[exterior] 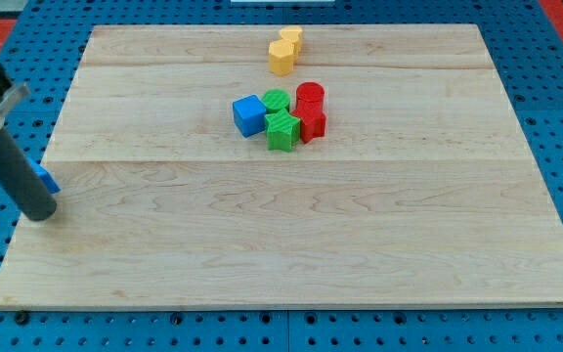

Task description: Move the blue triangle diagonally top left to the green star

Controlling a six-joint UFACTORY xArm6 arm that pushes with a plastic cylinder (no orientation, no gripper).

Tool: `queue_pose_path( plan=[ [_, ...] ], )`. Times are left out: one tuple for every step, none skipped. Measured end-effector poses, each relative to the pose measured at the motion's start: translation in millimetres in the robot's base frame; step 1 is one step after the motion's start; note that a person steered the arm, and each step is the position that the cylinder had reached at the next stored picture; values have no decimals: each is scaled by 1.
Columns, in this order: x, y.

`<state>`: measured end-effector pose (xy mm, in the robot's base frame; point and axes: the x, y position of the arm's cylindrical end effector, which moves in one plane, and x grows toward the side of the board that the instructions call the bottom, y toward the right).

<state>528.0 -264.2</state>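
My tip point(40, 211) rests at the left edge of the wooden board point(291, 244). A small blue block point(47, 179), probably the blue triangle, is mostly hidden behind the rod, just above and right of the tip and touching the rod. The green star point(282, 130) sits near the board's upper middle, far to the right of the tip. It is packed into a cluster with a green cylinder point(276, 100), a blue cube point(249, 114), a red cylinder point(309, 97) and a red star-like block point(312, 122).
Two yellow blocks point(283, 51) stand touching each other near the board's top edge, above the cluster. The board lies on a blue perforated table point(555, 88).
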Motion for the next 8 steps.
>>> queue_pose_path(
  plan=[
    [7,-41],
    [-40,-4],
    [-96,24],
    [-97,51],
    [-36,81],
    [-34,-17],
    [-47,-37],
    [-106,31]
  ],
)
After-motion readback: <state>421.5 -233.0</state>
